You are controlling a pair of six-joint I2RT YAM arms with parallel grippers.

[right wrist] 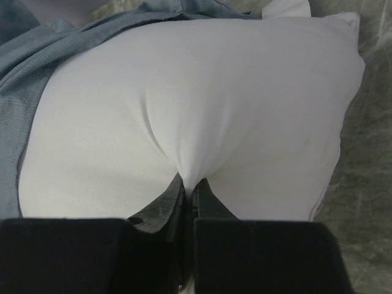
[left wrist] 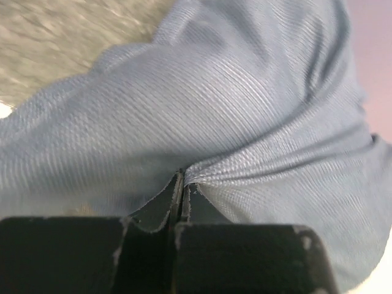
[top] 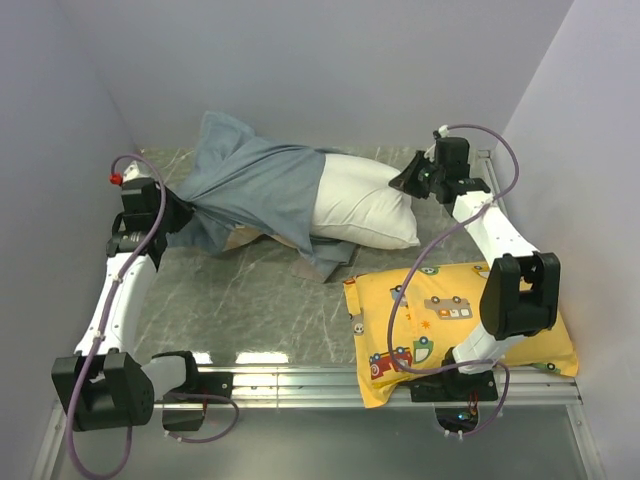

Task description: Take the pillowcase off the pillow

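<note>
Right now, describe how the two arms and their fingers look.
Both the left arm and right arm have white links between bulky black joints. A lilac cable loops along each. A red tip sits by the left wrist. The fingers are flat and black.

left gripper: jaws pressed together, a pinch of cloth caught between the tips
pillowcase: blue-grey weave, puckered at the tips, spreading ahead and to both sides
table: blurred, ahead-left
</note>
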